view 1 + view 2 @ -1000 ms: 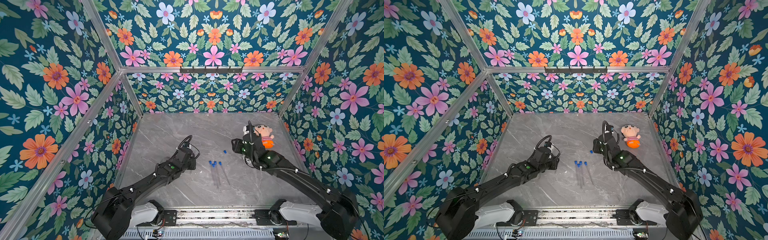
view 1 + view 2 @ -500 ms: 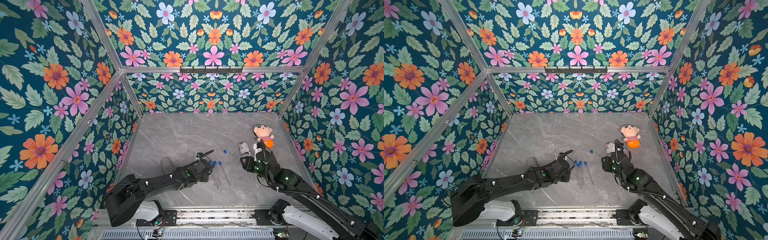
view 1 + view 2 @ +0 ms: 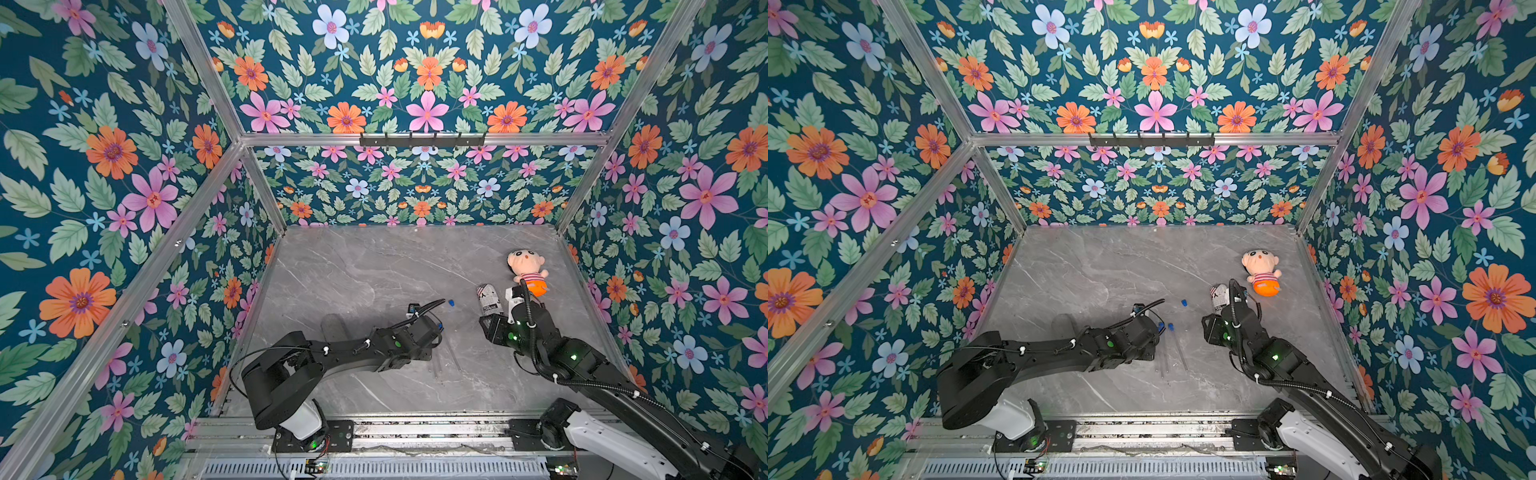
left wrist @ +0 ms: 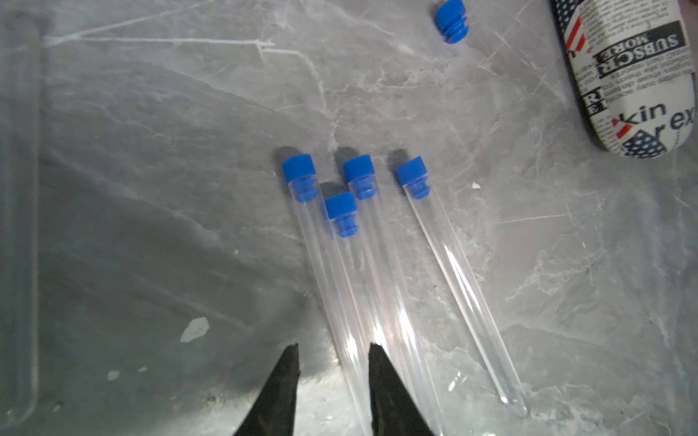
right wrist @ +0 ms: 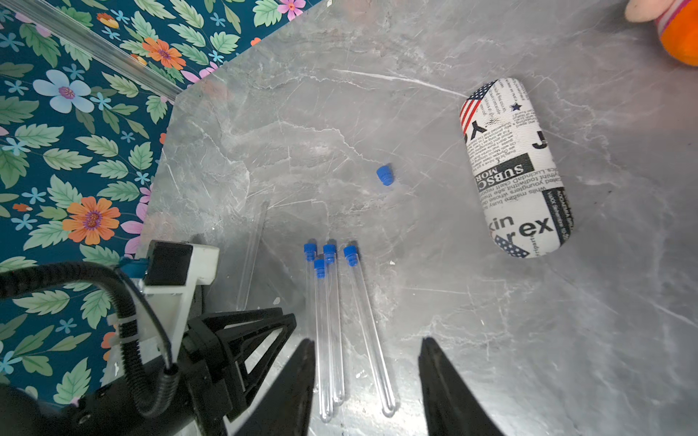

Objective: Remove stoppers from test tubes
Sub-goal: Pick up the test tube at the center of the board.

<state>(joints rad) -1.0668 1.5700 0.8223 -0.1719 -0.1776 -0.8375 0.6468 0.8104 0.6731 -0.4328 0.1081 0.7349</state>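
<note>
Four thin clear test tubes [image 4: 377,271] lie side by side on the grey marble, each plugged with a blue stopper [image 4: 298,168]. A fifth stopper [image 4: 449,20] lies loose beyond them, also seen in both top views [image 3: 451,302] [image 3: 1183,303]. One uncapped tube [image 5: 251,256] lies apart, beside the left arm. My left gripper [image 4: 333,347] is open and low over the round ends, with the outermost tube running between its fingers. My right gripper [image 5: 367,341] is open higher up, its fingers either side of the same tube ends [image 5: 332,396].
A white newsprint-patterned can [image 3: 488,299] lies just beyond the right wrist. A plush doll [image 3: 525,270] lies behind it by the right wall. Floral walls close in three sides, and a metal rail [image 3: 415,430] runs along the front edge.
My left arm has swung right and down over the capped tubes. My right arm has drawn back toward the front, uncovering the can.
</note>
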